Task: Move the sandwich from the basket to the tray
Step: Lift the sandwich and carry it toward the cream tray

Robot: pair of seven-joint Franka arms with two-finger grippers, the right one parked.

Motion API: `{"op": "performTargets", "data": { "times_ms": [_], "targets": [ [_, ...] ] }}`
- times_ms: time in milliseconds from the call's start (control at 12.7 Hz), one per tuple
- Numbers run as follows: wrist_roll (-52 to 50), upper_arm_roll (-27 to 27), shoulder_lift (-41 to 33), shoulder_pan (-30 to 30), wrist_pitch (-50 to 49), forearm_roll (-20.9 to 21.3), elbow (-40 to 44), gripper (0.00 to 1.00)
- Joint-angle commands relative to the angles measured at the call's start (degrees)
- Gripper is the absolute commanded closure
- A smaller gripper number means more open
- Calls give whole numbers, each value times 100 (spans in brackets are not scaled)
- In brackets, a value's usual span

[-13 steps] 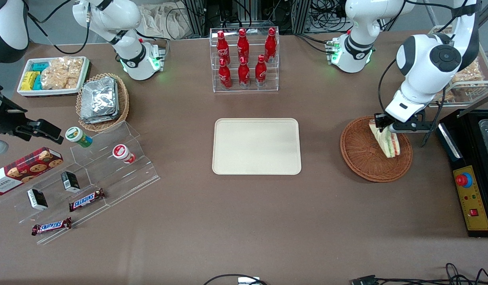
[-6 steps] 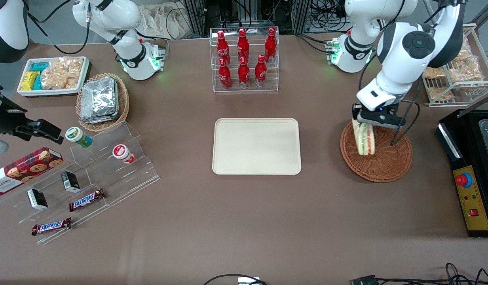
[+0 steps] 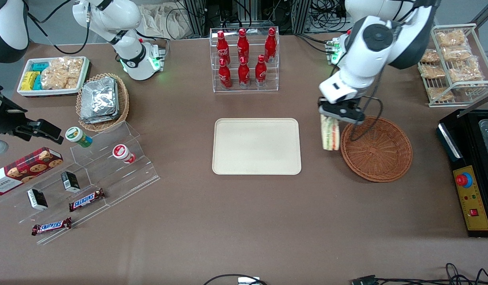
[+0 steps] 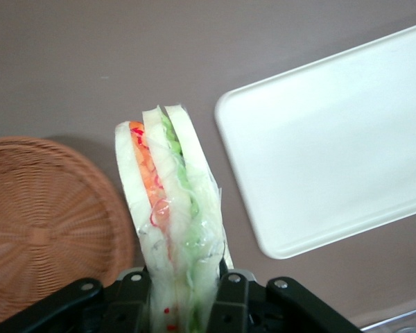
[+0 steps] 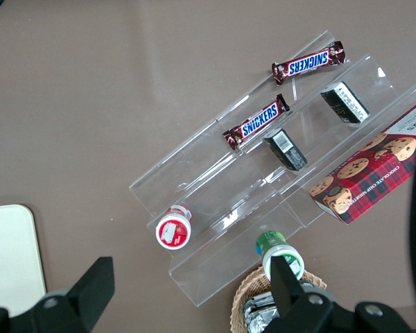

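The sandwich (image 3: 330, 133), a clear-wrapped wedge of pale bread with green, orange and red layers, hangs point-down in the air. My left gripper (image 3: 339, 114) is shut on its wide end. It hovers over bare table between the reddish-brown wicker basket (image 3: 376, 149) and the cream tray (image 3: 256, 146), just outside the basket's rim. In the left wrist view the sandwich (image 4: 168, 208) is pinched between both fingers (image 4: 230, 300), with the basket (image 4: 48, 215) to one side and the tray (image 4: 333, 146) to the other. The basket holds nothing.
A clear rack of red bottles (image 3: 244, 59) stands farther from the front camera than the tray. A wire rack of snack bags (image 3: 453, 59) and a black control box (image 3: 471, 186) sit at the working arm's end. A tan basket of foil packs (image 3: 101, 101) and a clear stepped stand (image 3: 89, 178) lie toward the parked arm's end.
The gripper has carried the sandwich up out of the basket and sideways toward the tray. It now hangs outside the basket's rim, turned more upright.
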Motion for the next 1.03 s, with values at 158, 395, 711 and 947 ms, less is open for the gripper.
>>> {"op": "performTargets", "data": {
  "times_ms": [158, 395, 711, 947],
  "targets": [
    [-733, -212, 1114, -525, 105, 68, 683, 71],
    [-855, -248, 1571, -674, 492, 68, 683, 71],
    [-988, -248, 2036, -859, 870, 68, 657, 71],
    [-1243, -248, 2327, -1017, 1231, 86, 630, 71]
  ]
}}
